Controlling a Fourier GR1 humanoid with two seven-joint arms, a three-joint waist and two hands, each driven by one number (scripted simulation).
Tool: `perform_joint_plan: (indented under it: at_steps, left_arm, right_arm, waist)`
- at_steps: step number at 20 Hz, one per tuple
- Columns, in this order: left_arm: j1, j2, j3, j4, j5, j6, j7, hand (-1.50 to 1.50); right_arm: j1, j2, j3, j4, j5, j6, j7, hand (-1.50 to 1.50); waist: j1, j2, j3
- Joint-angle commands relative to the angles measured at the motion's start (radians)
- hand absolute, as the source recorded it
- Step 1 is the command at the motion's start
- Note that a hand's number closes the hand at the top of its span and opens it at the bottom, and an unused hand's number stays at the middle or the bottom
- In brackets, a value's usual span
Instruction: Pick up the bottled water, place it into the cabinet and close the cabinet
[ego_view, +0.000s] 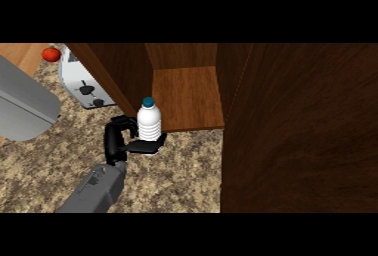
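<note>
The bottled water is white with a blue cap and stands upright. My left hand is shut on it, fingers curled round its far left side and thumb under its lower part. Bottle and hand are just in front of the front left corner of the open cabinet's wooden shelf, over the speckled counter. The shelf holds nothing that I can see. The cabinet's dark door stands open at the right and fills that side of the view. My right hand does not show.
A white toaster stands against the cabinet's left wall, close behind my hand. A red round fruit lies at the far left, above a large grey rounded object.
</note>
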Motion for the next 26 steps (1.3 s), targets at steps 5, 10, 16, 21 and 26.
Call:
perform_joint_plan:
  at_steps: [5, 10, 16, 21, 26]
  left_arm:
    - [-0.310, -0.005, 0.018, 0.133, -0.019, 0.021, 0.117, 1.50]
    - [-0.355, 0.010, -0.013, 0.171, -0.078, 0.076, 0.102, -1.50]
    - [-0.369, 0.022, -0.027, 0.183, -0.085, 0.086, 0.135, -1.50]
    - [-0.345, 0.009, -0.043, 0.106, -0.056, 0.009, 0.100, -1.50]
    - [-0.346, -0.004, -0.021, -0.004, 0.000, -0.060, 0.060, -1.50]
  right_arm:
    - [0.006, -0.015, 0.000, -0.045, -0.058, 0.028, 0.015, -1.50]
    - [-0.021, -0.014, -0.014, -0.023, -0.043, 0.025, 0.019, -1.50]
    - [-0.011, -0.022, 0.011, -0.003, -0.057, 0.054, 0.011, -1.50]
    - [-0.024, -0.035, -0.005, -0.006, -0.061, 0.066, 0.015, -1.50]
    - [-0.039, -0.025, 0.002, -0.007, -0.047, 0.058, 0.020, -1.50]
  waist:
    - [-0.064, 0.025, -0.011]
    - [-0.076, 0.031, -0.012]
    - [-0.089, 0.029, -0.012]
    - [-0.090, 0.029, -0.014]
    - [-0.084, 0.019, -0.016]
